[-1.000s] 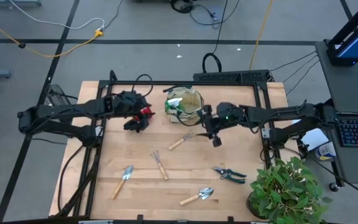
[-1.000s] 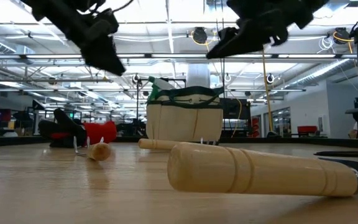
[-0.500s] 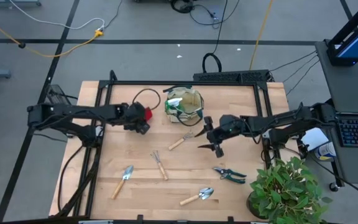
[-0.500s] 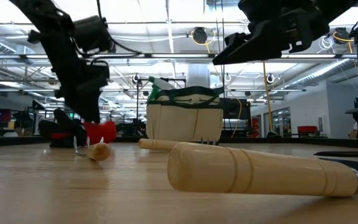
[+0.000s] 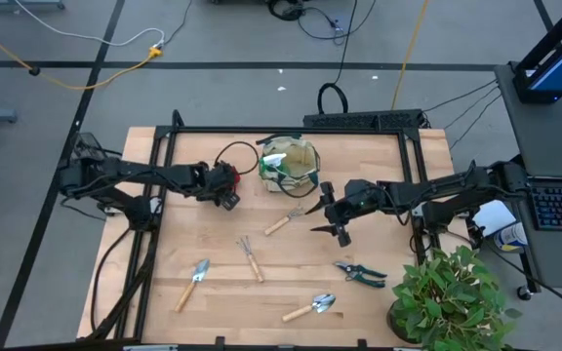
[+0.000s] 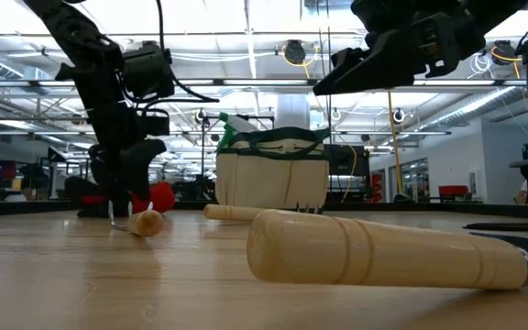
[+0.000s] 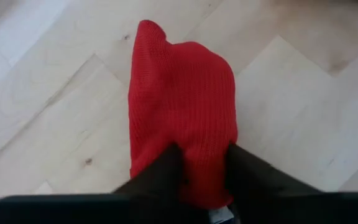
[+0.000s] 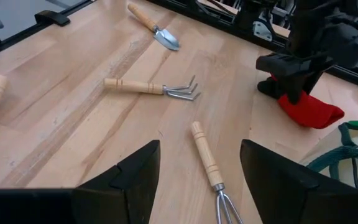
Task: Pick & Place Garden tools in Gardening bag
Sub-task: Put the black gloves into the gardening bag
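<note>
Since a second ago, our left gripper [image 5: 224,192] is dropping to the bench [image 5: 222,302] and closing on the red knit glove [image 7: 182,118] beside the gardening bag [image 5: 291,161]; our right gripper [image 5: 332,222] is hovering wide open above the hand fork [image 5: 283,220].

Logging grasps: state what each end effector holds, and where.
Left end effector pinches the red cloth at one end, on the table. Right end effector is open, holding nothing.

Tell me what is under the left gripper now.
Under the left gripper lies the red item, knitted cloth on the wooden table. The fingers cover its near end.
</note>
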